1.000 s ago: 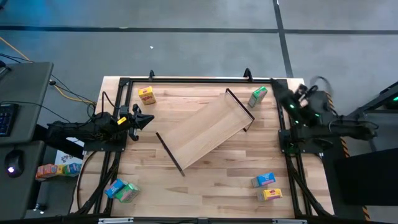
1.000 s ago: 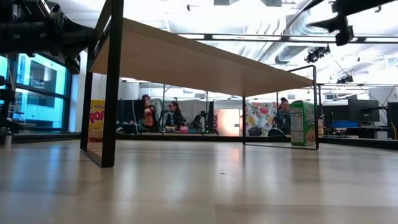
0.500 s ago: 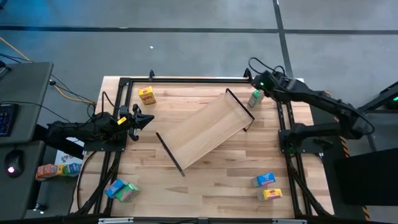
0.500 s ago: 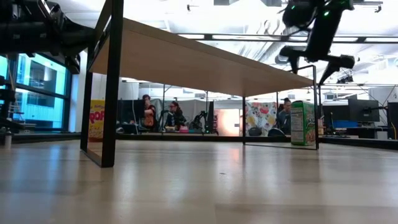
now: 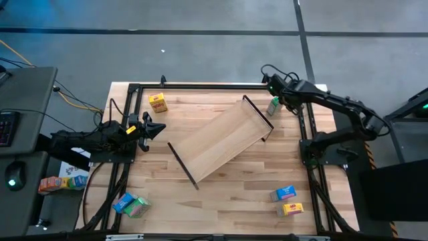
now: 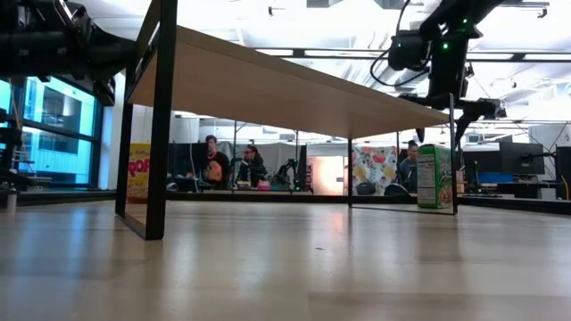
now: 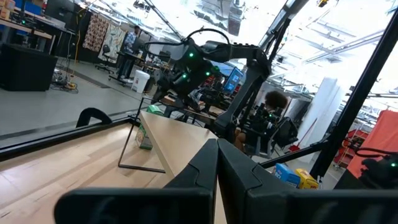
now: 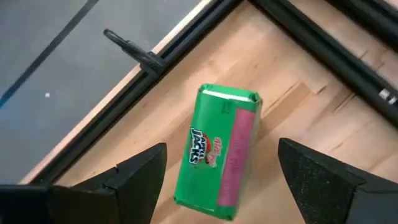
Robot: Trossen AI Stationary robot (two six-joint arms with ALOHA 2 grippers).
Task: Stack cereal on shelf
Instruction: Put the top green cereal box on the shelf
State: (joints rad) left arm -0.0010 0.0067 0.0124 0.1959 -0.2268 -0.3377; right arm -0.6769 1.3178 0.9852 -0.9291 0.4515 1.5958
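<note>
The shelf (image 5: 221, 140), a long light-wood board, stands slantwise mid-table on its two thin dark end panels (image 6: 161, 125). A green cereal box (image 5: 273, 106) stands upright on the tabletop at the far right corner, just past the shelf's far end. My right gripper (image 5: 278, 94) hangs open above it, pointing steeply down, its fingers on either side of the box (image 8: 221, 152) without touching it. In the low view the right gripper (image 6: 442, 107) is over the box (image 6: 434, 176). My left gripper (image 5: 155, 129) waits shut at the left edge, level.
A yellow box (image 5: 158, 102) stands at the far left. A blue and a green box (image 5: 132, 204) lie at the near left, a blue box (image 5: 285, 193) and a yellow one (image 5: 291, 209) at the near right. A black frame rail (image 5: 200, 86) runs round the table.
My right arm has swung from the table's right edge toward the far right corner and sunk a long way. Its gripper has tipped from about level to steeply down and now hangs over the green box. No box and not the shelf has moved.
</note>
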